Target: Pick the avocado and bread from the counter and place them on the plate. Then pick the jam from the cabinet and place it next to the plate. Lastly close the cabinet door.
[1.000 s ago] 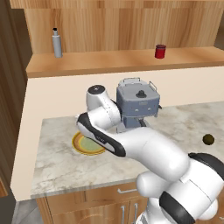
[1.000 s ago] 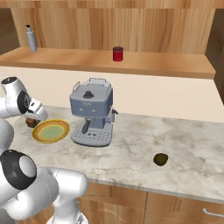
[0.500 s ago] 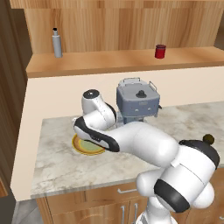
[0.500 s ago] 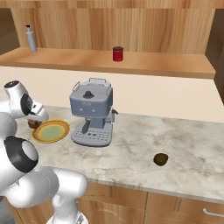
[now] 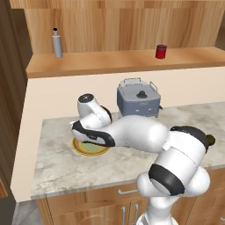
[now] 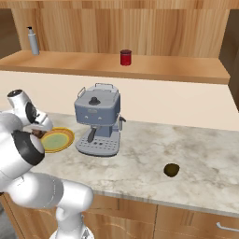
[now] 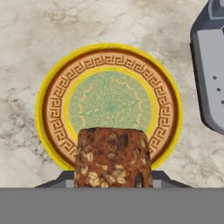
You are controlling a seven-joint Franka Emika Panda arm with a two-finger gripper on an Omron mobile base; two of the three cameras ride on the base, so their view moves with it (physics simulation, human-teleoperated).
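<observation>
Right now, from my remote seat:
Gripper: my gripper (image 7: 113, 181) is clamped on the bread (image 7: 113, 158); I see the seeded brown block standing between the fingertips in the hand view.
Bread: held above the near edge of the plate (image 7: 52, 103), not resting on it as far as I can tell.
Plate: on the counter (image 6: 196, 154) at its left end, just left of the coffee machine (image 6: 99, 119).
Avocado: the avocado (image 6: 172, 170) lies on the counter well to the right of the coffee machine, toward the near edge.
Arm: I see it reaching left across the counter, its hand over the plate (image 5: 90, 149).
Shelf: a red can (image 6: 125, 57) stands on the wooden shelf, and a grey bottle (image 5: 57, 43) far to its left.
</observation>
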